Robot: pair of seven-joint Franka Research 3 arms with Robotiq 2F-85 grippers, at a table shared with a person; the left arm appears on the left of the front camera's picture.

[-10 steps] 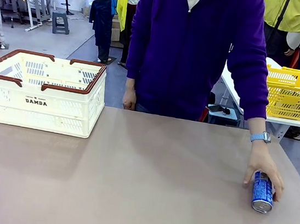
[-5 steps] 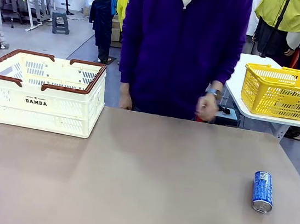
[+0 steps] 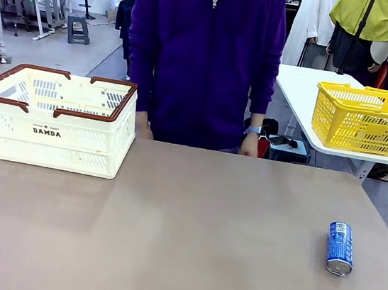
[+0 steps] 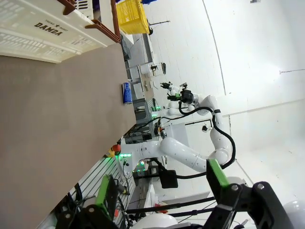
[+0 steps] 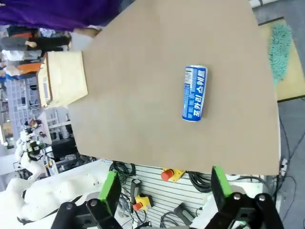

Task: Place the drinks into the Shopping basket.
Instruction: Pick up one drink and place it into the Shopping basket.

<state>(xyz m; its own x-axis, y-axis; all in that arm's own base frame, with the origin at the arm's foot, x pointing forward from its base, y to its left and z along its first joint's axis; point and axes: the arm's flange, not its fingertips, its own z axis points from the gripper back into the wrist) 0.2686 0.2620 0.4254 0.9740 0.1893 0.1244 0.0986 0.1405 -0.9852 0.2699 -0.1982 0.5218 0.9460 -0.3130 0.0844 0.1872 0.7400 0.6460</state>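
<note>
On my feed the person's hand, the one with the watch, has come off the blue can it was covering a second ago; it rose to waist height half a second back and now hangs low at the far edge of the table; the person has shifted toward picture left; their arm no longer hides part of the yellow basket.

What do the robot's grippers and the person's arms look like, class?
Both the left gripper and right gripper are black with green-padded jaws. The person wears long purple sleeves and a light-blue wristwatch.
</note>
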